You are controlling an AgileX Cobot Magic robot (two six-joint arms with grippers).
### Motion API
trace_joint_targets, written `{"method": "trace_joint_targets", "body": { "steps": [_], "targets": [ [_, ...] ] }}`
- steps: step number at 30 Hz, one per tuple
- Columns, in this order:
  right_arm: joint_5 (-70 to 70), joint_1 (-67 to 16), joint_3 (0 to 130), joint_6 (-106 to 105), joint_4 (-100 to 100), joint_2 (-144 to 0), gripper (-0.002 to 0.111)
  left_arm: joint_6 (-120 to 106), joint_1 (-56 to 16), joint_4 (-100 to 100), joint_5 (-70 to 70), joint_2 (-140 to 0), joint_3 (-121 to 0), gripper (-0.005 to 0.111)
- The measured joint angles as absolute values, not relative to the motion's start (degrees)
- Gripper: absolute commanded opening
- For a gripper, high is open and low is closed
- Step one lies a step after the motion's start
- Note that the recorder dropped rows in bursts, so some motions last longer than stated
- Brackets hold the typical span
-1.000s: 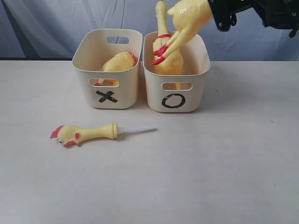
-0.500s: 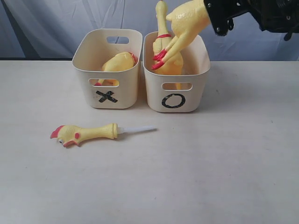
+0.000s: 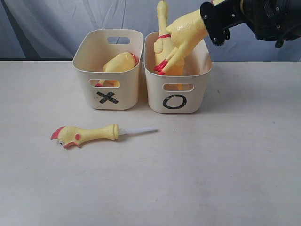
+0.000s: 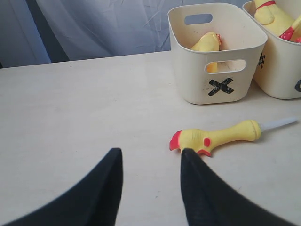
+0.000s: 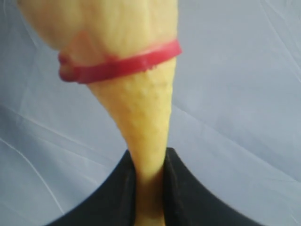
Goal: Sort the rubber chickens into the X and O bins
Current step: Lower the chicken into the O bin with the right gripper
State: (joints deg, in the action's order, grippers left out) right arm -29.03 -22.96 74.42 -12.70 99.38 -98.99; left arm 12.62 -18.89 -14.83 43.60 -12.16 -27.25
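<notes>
My right gripper (image 3: 208, 22) is shut on the neck of a large yellow rubber chicken (image 3: 184, 34) with a red collar (image 5: 121, 67), above the O bin (image 3: 155, 96). The chicken's red feet hang down inside the bin's rim. Close up, the black jaws of the right gripper (image 5: 148, 165) pinch the chicken's neck (image 5: 143, 117). A second chicken (image 3: 162, 28) stands upright in the O bin. Another chicken (image 3: 121, 62) lies in the X bin (image 3: 129, 92). The small chicken (image 3: 87, 133) with a white stem lies on the table. My left gripper (image 4: 150, 157) is open, high over the table by that small chicken (image 4: 221, 136).
The two cream bins stand side by side at the back of the pale table (image 3: 211, 165). A blue-grey cloth backdrop (image 3: 47, 28) hangs behind them. The X bin (image 4: 188, 70) and the O bin's corner (image 4: 277, 75) show in the left wrist view.
My right gripper has moved left and down with its chicken, and the feet have sunk lower toward the O bin. The left gripper and the small chicken have not moved.
</notes>
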Motion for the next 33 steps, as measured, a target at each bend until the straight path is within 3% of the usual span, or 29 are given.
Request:
{"method": "trace_joint_targets", "body": {
  "steps": [33],
  "targets": [
    [-26.3, -23.0, 74.4, -12.7, 99.9, -104.3, -0.001, 12.6, -18.9, -14.8, 43.6, -12.2, -27.2, 0.039]
  ]
}}
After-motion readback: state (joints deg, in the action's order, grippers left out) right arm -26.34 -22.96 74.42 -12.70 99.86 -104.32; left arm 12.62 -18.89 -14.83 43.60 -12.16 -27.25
